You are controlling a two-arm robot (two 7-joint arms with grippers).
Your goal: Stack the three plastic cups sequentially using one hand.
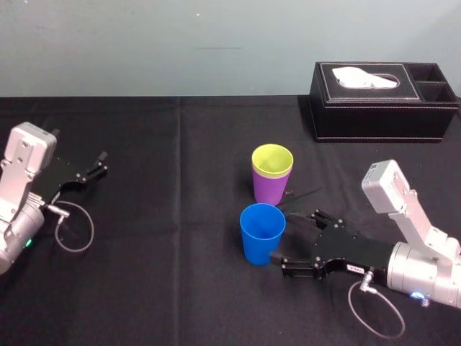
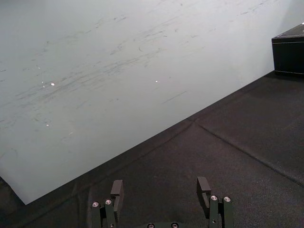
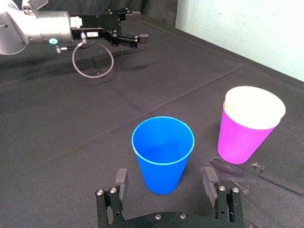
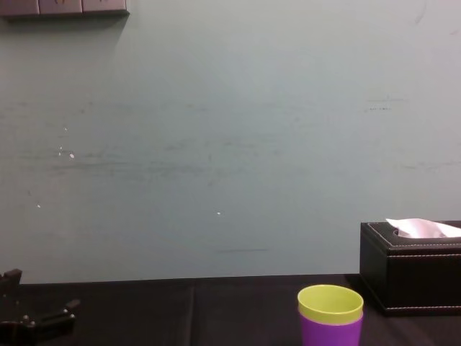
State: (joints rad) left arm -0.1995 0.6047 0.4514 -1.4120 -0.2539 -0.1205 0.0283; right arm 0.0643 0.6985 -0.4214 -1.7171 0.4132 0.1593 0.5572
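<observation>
Black surface [image 1: 173, 281]: yellow cup [image 1: 272, 160] sits nested in purple cup [image 1: 270, 191], just behind the blue cup [image 1: 262, 232]. Your right gripper [image 3: 165, 179] has its fingers [image 3: 120, 180] spread wide just short of the blue cup; an off-centre squeeze could topple it. Left gripper [image 1: 97, 164] idles open, well left of it.

- blue cup [image 1: 262, 232]: smooth plastic, slight sheen.
- purple cup [image 1: 269, 190]: smooth plastic, semi-matt.
- yellow-green cup [image 1: 272, 161]: smooth plastic, like finish.
- cloth [image 1: 144, 274]: black fabric, matt, lightly creased.
- tissue box [image 1: 382, 119]: black leather-look, fine grain, pale stitching.
- tissue [image 1: 366, 76]: soft white paper, crumpled.
- right gripper [image 1: 287, 236], left gripper [image 2: 160, 190]: matt black fingers, shiny metal screw heads.
- wall [image 4: 216, 144]: pale, matt, scuffed.
</observation>
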